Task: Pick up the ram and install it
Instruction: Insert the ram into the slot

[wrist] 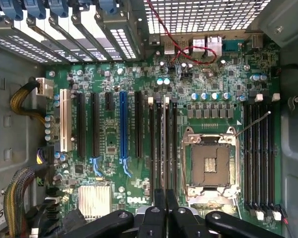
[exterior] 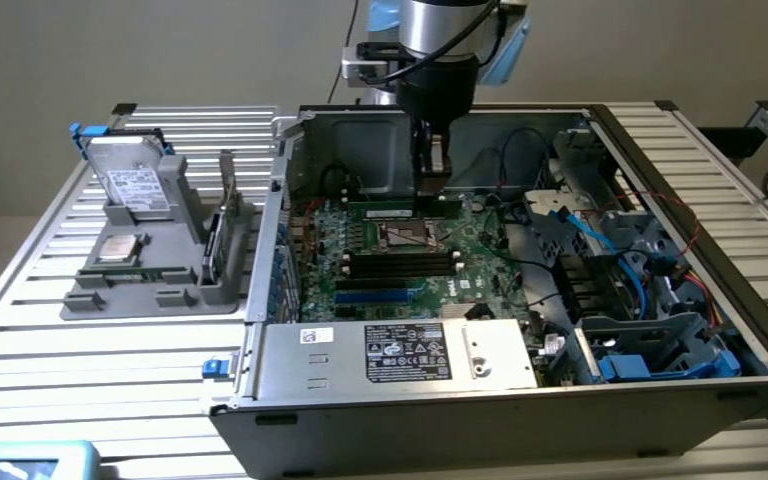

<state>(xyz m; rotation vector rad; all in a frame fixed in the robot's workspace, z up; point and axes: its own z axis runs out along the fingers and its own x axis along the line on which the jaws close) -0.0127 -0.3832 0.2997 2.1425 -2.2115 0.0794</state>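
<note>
One arm on the rig, its claw (exterior: 432, 188) hanging inside the open computer case (exterior: 491, 440), which stands on the slatted counter (exterior: 11, 340).

Claw position: the tip is low over the motherboard (exterior: 398, 270). The processor socket (exterior: 404, 237) is just in front of the tip, on the nearer side in the exterior view.

Ram: the ram (exterior: 387, 212) is a thin green strip with a pale label. It is held on edge in the claw tip, above the board, reaching out to both sides of the fingers.

Claw state, from the wrist view: the two fingers (wrist: 159, 206) are pressed side by side with only a dark seam between them and the thin ram held edge-on at their tips, so the claw (wrist: 165, 196) is closed. Black memory slots (wrist: 164, 144) run straight out from the fingertips. The socket (wrist: 211, 166) lies to one side of them and a blue expansion slot (wrist: 122, 124) further off on the other.

Well apart from the claw, outside the case toward the exterior view's left, a grey tray (exterior: 157, 295) holds a silver hard drive (exterior: 131, 185) and a small square processor chip (exterior: 117, 248).
</note>
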